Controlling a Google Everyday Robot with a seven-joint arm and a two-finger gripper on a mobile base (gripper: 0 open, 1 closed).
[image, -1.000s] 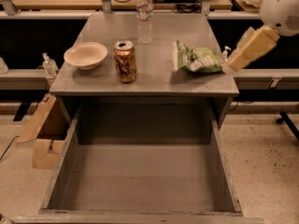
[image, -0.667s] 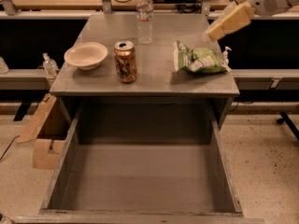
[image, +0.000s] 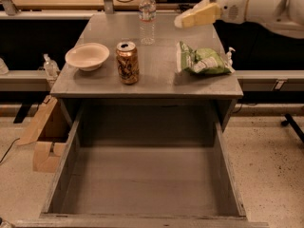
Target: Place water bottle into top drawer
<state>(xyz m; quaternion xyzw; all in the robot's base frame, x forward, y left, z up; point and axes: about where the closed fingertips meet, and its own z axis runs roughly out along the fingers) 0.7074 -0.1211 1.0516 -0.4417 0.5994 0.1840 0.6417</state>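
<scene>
The water bottle (image: 147,16), clear ribbed plastic with a white cap, stands upright at the back middle of the grey table (image: 156,77). The top drawer (image: 145,179) is pulled open below the table front, with a bare grey bottom. My gripper (image: 194,16), with pale yellow fingers, hangs above the back right of the table, to the right of the bottle and apart from it. It holds nothing that I can see.
A gold can (image: 128,62) stands near the table's front middle. A white bowl (image: 87,56) sits at the left. A green chip bag (image: 203,59) lies at the right. A small pump bottle (image: 50,66) and cardboard (image: 42,132) are to the left.
My arm and gripper have swung back and to the left, from beside the chip bag at the table's right edge to above the back right of the table, nearer the bottle.
</scene>
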